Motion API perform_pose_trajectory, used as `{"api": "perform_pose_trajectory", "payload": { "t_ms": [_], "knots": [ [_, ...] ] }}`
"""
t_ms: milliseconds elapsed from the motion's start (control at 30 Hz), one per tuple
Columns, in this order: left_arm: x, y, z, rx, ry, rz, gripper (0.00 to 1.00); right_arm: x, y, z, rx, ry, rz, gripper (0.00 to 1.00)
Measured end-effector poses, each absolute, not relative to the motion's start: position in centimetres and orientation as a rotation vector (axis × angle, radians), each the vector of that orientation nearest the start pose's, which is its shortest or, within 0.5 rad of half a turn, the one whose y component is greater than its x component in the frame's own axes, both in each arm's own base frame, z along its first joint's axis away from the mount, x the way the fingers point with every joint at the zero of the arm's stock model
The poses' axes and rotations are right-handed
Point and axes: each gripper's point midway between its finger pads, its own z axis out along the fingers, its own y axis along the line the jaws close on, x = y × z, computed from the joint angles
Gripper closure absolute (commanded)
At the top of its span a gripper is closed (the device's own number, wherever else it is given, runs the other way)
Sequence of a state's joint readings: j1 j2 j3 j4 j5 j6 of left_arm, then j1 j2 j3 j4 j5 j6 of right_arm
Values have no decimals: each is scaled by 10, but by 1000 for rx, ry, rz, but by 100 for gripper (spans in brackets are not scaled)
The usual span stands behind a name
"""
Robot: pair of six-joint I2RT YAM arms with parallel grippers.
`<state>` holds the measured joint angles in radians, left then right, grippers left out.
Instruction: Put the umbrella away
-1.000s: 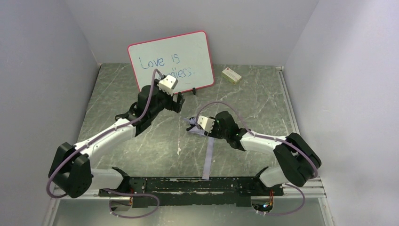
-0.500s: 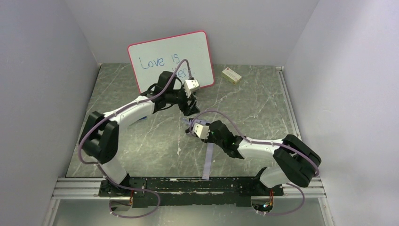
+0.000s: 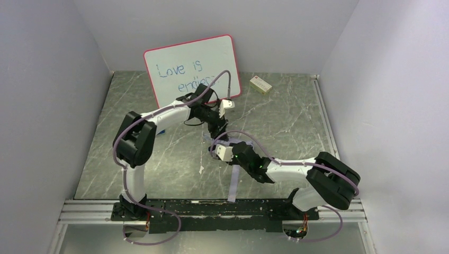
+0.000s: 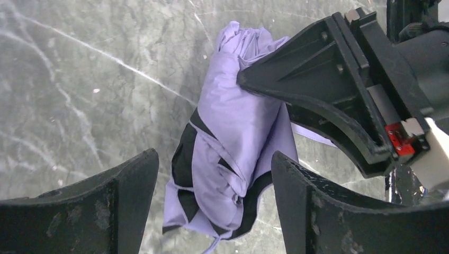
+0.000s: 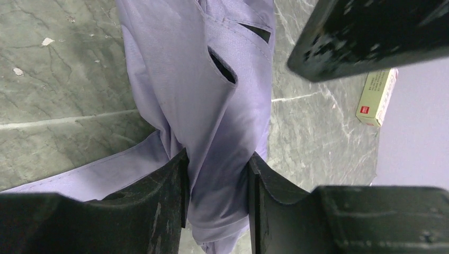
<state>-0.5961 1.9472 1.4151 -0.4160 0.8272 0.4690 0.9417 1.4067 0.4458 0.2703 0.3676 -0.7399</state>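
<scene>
The folded umbrella (image 4: 238, 137) lies mid-table (image 3: 296, 121), well clear of the red-framed whiteboard (image 3: 193, 69) and the small red-and-cream box (image 3: 261, 84) at the back. From above both wrists crowd over it and hide most of it, leaving its fabric strap (image 3: 233, 182) trailing toward the bases. The right wrist view shows the right gripper (image 5: 216, 169) pinching the lavender bundle. The left wrist view shows the left gripper (image 4: 214, 159) spread wide astride it, the other gripper's black finger just ahead.

White arms (image 3: 165, 112), black joints (image 3: 138, 138), purple cables (image 3: 217, 80)
</scene>
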Motion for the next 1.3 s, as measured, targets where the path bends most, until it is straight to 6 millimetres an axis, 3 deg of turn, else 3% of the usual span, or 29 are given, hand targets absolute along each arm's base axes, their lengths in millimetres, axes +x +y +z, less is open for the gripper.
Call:
{"api": "perform_pose_trajectory", "payload": {
  "t_ms": [267, 500, 667, 933, 1033, 1233, 1300],
  "knots": [
    [290, -369, 68, 1658, 1887, -1097, 18, 260, 208, 38, -1525, 1617, -313, 87],
    [276, -366, 39, 1767, 1921, -1055, 24, 260, 209, 37, -1527, 1616, -316, 87],
    [277, -364, 26, 1813, 1924, -992, 45, 260, 209, 37, -1528, 1615, -317, 87],
    [276, -364, 25, 1825, 1925, -975, 72, 260, 209, 36, -1528, 1614, -314, 84],
    [276, -365, 24, 1830, 1924, -966, 78, 259, 209, 37, -1526, 1612, -308, 74],
    [273, -365, 24, 1860, 1913, -905, 81, 251, 208, 44, -1491, 1611, -244, 34],
    [273, -365, 23, 1866, 1913, -879, 81, 245, 208, 51, -1462, 1605, -197, 30]
  ]
}}
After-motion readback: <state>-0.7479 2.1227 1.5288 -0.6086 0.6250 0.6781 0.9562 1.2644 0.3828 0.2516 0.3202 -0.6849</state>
